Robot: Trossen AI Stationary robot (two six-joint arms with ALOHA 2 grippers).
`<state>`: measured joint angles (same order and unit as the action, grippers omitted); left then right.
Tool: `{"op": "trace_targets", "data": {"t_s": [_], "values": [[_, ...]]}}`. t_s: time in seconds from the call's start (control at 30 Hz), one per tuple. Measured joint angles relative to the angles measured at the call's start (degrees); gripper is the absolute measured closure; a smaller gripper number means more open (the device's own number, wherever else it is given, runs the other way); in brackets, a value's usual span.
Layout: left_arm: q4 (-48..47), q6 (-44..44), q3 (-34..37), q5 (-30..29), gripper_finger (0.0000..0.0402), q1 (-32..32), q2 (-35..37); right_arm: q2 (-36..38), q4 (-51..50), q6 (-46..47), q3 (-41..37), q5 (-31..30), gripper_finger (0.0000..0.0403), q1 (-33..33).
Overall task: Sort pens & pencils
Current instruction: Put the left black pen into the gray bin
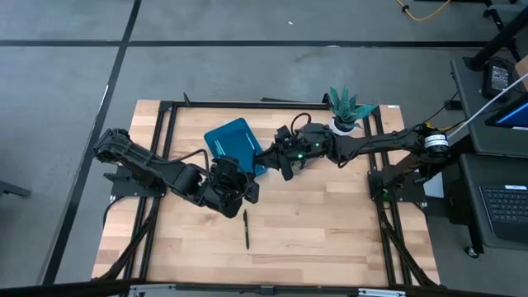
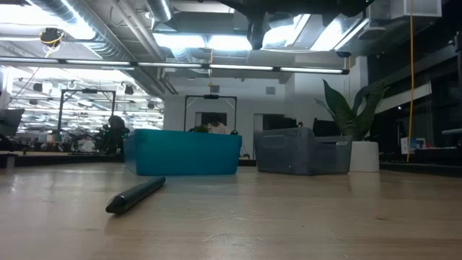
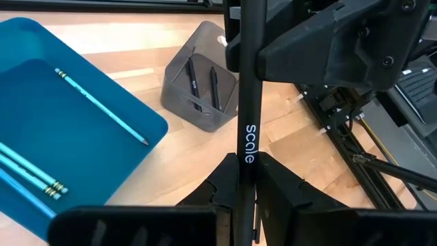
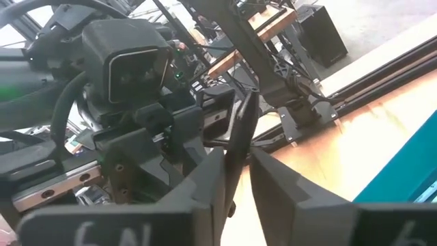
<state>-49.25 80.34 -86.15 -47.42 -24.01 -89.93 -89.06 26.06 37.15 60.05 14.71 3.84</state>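
My left gripper (image 1: 238,188) and my right gripper (image 1: 285,161) meet above the table's middle, both shut on one black pen (image 3: 247,102) marked "scale". A second black pen (image 1: 246,228) lies flat on the wood nearer the near edge, also seen in the low view (image 2: 137,195). Light blue pencils (image 3: 102,102) lie in the teal tray (image 1: 235,140). Two black pens (image 3: 201,85) lie in the grey bin (image 3: 205,89), which the right arm hides in the high view. My left gripper (image 3: 246,171) pinches the black pen between its two fingers, at the barrel just below the "scale" print (image 3: 247,147). The pen runs on past the fingers toward the right gripper and is lifted clear of the table. My right gripper (image 4: 235,171) has the same pen's other end (image 4: 240,130) between its two fingers, coming from the table's right side. The pen lies across the fingers' line, reaching toward the left gripper beyond. It is clear of the table.
A potted plant (image 1: 346,107) stands at the far right of the table. The teal tray (image 2: 184,153) and grey bin (image 2: 299,152) sit side by side at the far middle. Bare wood (image 1: 330,223) spreads across the near half around the lying pen.
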Motion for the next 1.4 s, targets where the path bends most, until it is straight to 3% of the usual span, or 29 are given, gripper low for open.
{"op": "trace_targets", "data": {"t_s": [0.27, 0.77, 1.23, 1.4], "values": [[0.19, -0.39, 0.04, 0.02, 0.0367, 0.0, -0.02, 0.0, 0.13, 0.05, 0.0, 0.19, 0.0373, -0.02], [0.36, -0.31, 0.04, 0.15, 0.0367, 0.0, -0.02, 0.0, 0.05, -0.11, 0.0, 0.56, 0.0401, 0.07], [0.87, -0.58, 0.02, 0.39, 0.0367, 0.0, -0.02, -0.15, 1.66, 0.04, -0.09, -0.07, 0.0291, 0.33], [0.78, -0.57, 0.02, 0.39, 0.0367, 0.0, -0.02, -0.15, 1.66, 0.14, -0.09, -0.27, 0.0276, 0.57]]}}
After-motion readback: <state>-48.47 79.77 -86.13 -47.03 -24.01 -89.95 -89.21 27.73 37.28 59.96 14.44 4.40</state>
